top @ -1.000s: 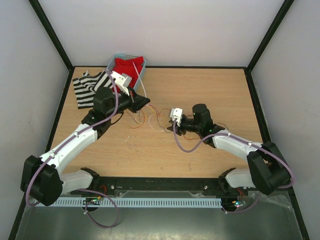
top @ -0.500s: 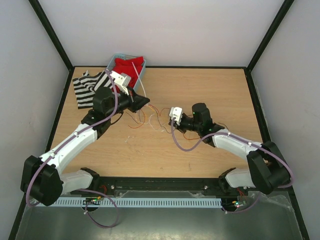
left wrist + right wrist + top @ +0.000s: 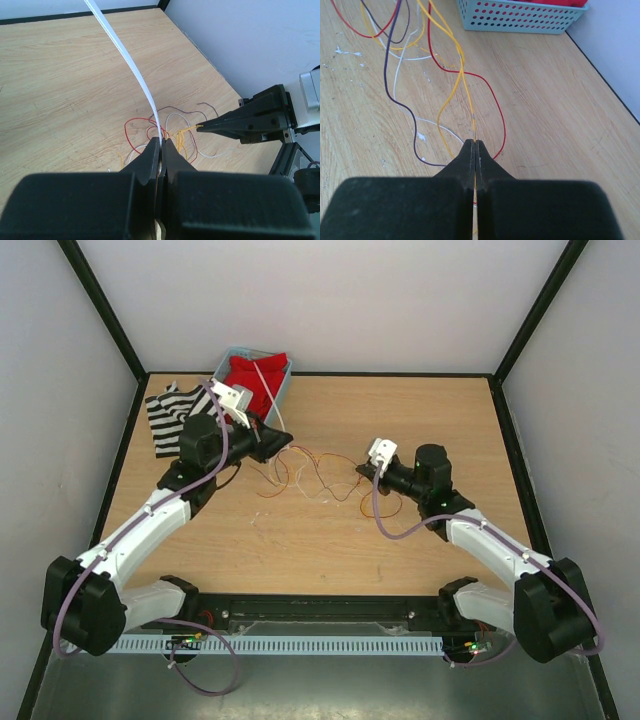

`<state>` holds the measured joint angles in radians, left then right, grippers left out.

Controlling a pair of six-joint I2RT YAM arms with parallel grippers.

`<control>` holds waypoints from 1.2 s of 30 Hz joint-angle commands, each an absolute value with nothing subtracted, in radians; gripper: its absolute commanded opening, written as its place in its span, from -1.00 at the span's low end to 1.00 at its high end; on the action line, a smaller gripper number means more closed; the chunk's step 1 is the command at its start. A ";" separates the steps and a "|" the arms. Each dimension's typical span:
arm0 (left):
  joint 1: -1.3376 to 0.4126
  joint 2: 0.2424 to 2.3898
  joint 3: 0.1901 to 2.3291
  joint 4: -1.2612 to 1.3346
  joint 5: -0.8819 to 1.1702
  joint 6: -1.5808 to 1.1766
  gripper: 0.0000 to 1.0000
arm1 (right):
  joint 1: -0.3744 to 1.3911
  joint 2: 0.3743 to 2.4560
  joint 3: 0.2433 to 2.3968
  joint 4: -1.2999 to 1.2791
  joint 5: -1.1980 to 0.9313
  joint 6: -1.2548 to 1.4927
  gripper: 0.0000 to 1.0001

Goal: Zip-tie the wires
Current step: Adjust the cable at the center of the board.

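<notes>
right gripper (image 3: 475, 142) was clamped tight on an orange strand of the wires (image 3: 473, 125). the rest curled loose over the table (image 3: 560, 110) between both arms. left gripper (image 3: 161, 142) was pinched on a white strip (image 3: 138, 75), blue basket (image 3: 520, 20) at the back.

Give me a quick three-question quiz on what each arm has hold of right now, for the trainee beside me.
1. True or false: the left jaws are shut on the white strip.
2. The right jaws pinch: A the strip, B one of the wires, C nothing.
3. Fill in: the teal basket holds a ___ cloth.
Key: 1 true; 2 B; 3 red.
</notes>
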<state>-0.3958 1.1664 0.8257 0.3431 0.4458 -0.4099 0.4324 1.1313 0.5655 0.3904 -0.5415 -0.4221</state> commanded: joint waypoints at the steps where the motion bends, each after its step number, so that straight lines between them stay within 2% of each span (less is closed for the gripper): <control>1: -0.384 1.139 0.814 0.356 0.460 -0.417 -1.00 | 0.396 1.114 0.550 0.433 -0.583 -0.350 -1.00; 36: -0.364 1.145 0.810 0.355 0.469 -0.429 -1.00 | 0.173 1.058 0.469 0.557 -0.431 -0.117 -1.00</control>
